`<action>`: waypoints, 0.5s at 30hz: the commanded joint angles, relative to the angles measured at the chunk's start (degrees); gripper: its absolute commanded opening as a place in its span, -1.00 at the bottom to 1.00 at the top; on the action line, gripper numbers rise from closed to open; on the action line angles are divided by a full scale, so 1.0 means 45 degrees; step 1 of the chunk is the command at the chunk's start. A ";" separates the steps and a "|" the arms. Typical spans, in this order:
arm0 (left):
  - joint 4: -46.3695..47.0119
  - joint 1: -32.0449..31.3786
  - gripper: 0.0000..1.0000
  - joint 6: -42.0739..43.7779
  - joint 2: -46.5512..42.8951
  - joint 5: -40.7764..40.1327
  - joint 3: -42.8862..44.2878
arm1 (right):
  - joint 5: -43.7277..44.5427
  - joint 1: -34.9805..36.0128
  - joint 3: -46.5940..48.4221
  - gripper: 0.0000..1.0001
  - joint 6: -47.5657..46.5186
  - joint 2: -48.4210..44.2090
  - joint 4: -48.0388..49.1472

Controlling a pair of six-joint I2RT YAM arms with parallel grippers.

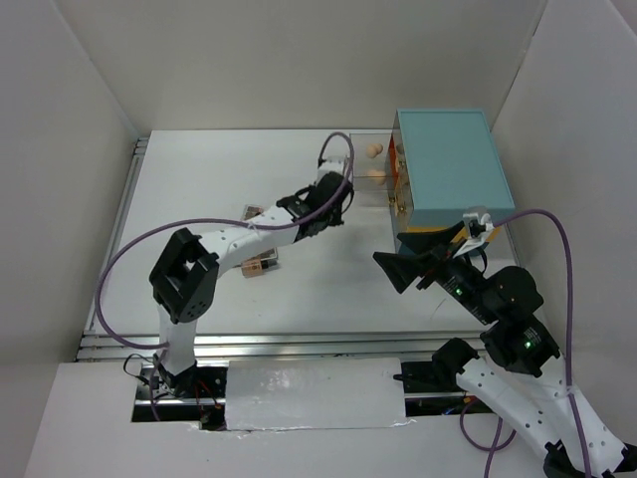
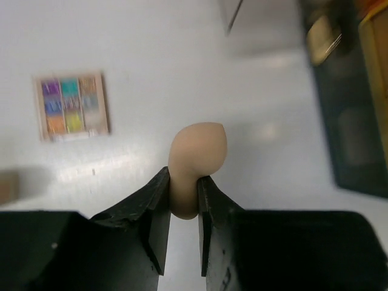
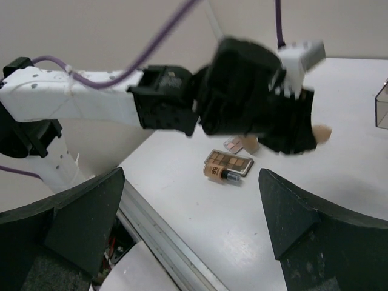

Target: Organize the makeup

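Peach sponge (image 2: 199, 148) tight in left pincer (image 2: 183, 182), colourful palette (image 2: 73, 107) nearby; right pincer (image 3: 189, 182) wide near teal case (image 1: 453, 164).

- The white counter (image 1: 219, 164) has a metal rail (image 1: 299, 347) running along its near edge
- A square palette (image 2: 73, 107) of bright mixed shades lies flat on bare surface, well apart from the other pieces in the left wrist view
- A brown-toned palette (image 3: 229, 162) lies flat on the left half of the counter
- A small black-capped bottle (image 3: 221, 174) lies on its side, touching that palette's near edge
- A small pinkish piece (image 3: 233, 144) sits just behind the brown palette, too blurred to identify
- A clear box (image 1: 363, 189) stands at the right rear, with a teal case (image 1: 453, 164) just beside it on the right
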 commanded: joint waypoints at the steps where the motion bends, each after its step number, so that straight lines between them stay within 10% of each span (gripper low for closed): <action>1: 0.0865 0.0410 -0.32 0.1112 -0.0577 -0.0075 0.2074 | 0.0587 0.0092 -0.0141 0.99 0.0129 -0.0161 0.0671; 15: 0.4225 0.2618 0.14 0.2014 0.4832 0.4340 0.9809 | 0.0823 0.0092 -0.0122 1.00 -0.0027 0.0171 0.0554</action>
